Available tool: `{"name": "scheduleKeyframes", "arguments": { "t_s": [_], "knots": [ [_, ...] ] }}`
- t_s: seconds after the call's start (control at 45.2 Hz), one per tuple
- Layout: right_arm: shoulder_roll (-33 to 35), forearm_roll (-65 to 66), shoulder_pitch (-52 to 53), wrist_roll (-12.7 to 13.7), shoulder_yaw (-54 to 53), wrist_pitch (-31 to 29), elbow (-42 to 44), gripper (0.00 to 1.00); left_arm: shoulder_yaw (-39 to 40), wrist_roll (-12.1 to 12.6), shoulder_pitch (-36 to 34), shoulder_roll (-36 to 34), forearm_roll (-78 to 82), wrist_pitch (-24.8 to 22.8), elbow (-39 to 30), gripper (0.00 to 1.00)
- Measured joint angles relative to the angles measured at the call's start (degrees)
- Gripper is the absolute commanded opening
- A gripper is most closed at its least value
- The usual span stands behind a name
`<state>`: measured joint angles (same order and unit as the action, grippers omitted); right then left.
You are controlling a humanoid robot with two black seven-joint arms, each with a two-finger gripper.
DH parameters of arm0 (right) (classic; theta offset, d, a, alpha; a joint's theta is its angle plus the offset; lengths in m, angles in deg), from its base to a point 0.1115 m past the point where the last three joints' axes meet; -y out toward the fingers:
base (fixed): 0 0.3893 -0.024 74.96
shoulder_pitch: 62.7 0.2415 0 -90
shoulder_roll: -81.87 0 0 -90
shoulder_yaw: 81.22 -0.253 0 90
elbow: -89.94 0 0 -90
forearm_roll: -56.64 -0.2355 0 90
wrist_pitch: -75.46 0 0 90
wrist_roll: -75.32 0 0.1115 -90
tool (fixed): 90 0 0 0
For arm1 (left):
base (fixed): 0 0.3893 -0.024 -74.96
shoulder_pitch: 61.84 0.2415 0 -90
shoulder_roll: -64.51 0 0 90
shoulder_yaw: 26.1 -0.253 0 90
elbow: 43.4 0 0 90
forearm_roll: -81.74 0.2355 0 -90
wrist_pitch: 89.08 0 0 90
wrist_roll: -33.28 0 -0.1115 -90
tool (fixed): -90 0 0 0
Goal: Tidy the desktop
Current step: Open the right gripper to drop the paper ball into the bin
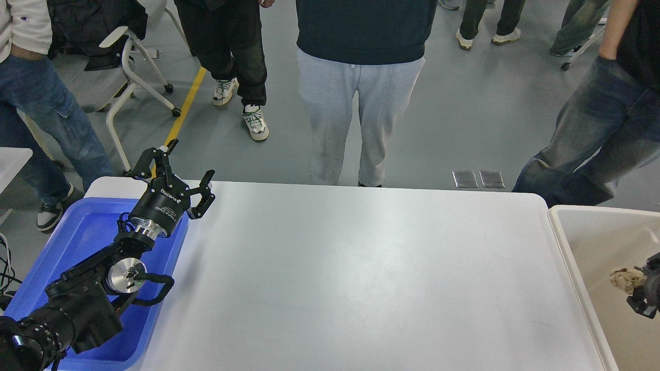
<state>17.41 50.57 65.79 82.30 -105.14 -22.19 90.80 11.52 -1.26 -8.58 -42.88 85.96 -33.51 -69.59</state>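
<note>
Desktop [361,268] lay bare between tray [77,242] and bin [593,247] | left gripper [183,175] spread over tray's far corner | right gripper [642,293] over bin beside wad [625,280], grip unclear | risk: wad snagging, missing bin.

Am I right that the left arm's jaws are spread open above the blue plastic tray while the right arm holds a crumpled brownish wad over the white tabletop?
Not quite. The head view shows the crumpled brownish wad at the right gripper over the beige-white bin, not the white tabletop. The left gripper is open above the blue plastic tray.
</note>
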Motion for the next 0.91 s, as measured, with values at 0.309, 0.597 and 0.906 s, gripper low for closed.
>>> {"name": "scheduleKeyframes", "arguments": {
  "t_s": [0.309,0.597,0.906],
  "knots": [
    [0.0,0.0,0.0,-0.1,-0.3,-0.1,-0.2,1.00,0.0,0.0,0.0,0.0,0.0,0.0,0.0,1.00],
    [0.2,0.1,0.2,-0.4,0.0,-0.4,-0.6,1.00,0.0,0.0,0.0,0.0,0.0,0.0,0.0,1.00],
    [1.3,0.4,0.7,-0.5,-0.2,-1.1,-1.9,1.00,0.0,0.0,0.0,0.0,0.0,0.0,0.0,1.00]
  ]
}}
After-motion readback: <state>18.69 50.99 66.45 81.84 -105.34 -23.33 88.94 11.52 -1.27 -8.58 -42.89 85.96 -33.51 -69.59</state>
